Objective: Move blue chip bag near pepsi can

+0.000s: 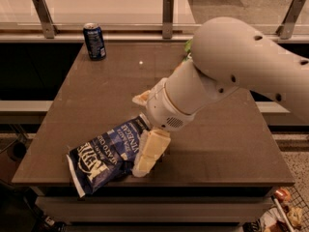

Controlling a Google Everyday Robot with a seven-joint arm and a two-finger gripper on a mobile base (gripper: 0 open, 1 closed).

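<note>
Table (96,95) brown; your arm (241,57) spans in from 2 o'clock; blue chip bag (104,156) lies flat at the table's 7 o'clock edge; gripper (138,135) at the bag's 3 o'clock end, jaws wide, straddling it; pepsi can (94,41) upright at 11 o'clock, well apart.
</note>
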